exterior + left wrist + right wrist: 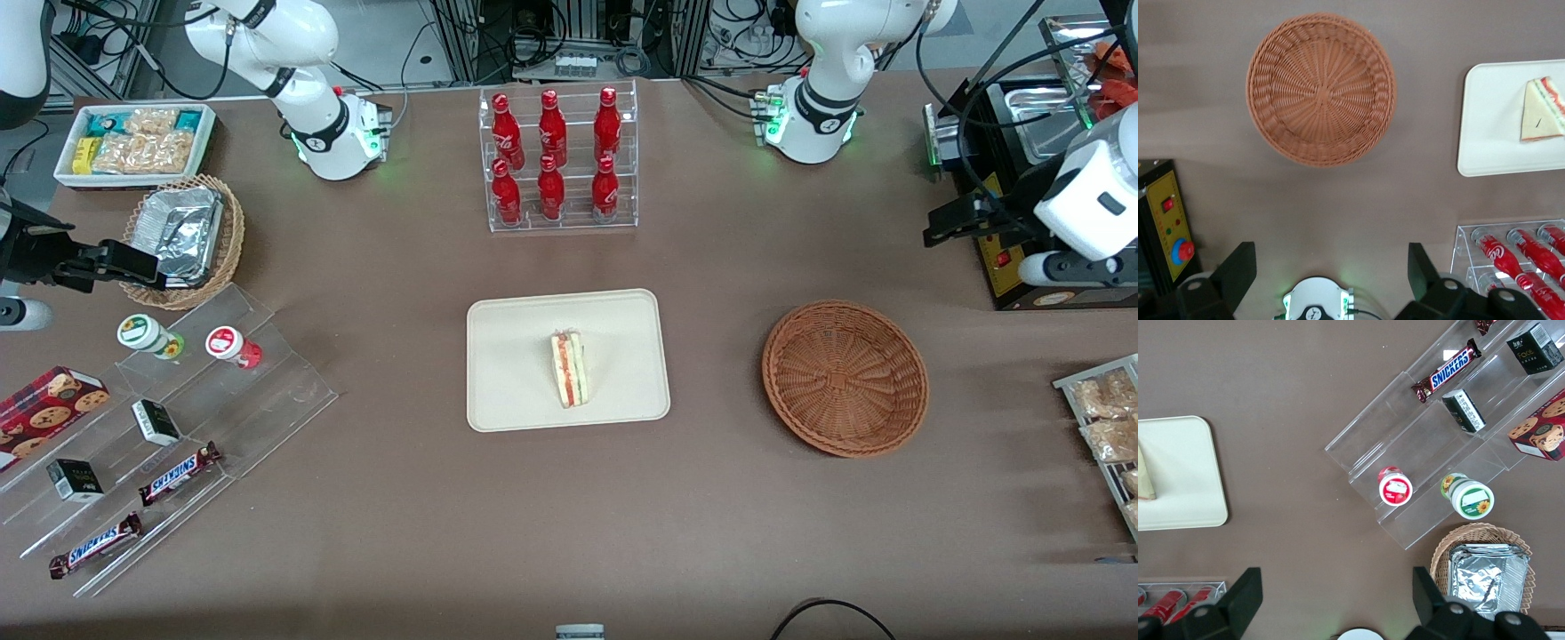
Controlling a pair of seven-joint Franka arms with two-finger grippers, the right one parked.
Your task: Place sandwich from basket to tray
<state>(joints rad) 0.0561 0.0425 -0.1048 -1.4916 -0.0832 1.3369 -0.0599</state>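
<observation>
Resting on the tray point(516, 391), the sandwich point(567, 369) stands on one bread edge with its layered cut face turned toward the front camera, near the tray's middle, well inside the low rim; this position keeps it from sliding off. The basket point(845, 378) sits on the worktop point(711, 516) toward the working arm's end, apart from the tray, and holds nothing, so the transfer appears complete. The tool point(1331, 270) hangs high above the worktop, farther from the front camera than the basket, with its fingers point(1238, 270) spread wide apart and nothing between them. This raised, clear posture suggests a retreat position, chosen so that the arm casts no obstruction over basket or tray. A clear rack of red bottles point(556, 160) stands farther from the front camera than the tray and plays no part in the task.
</observation>
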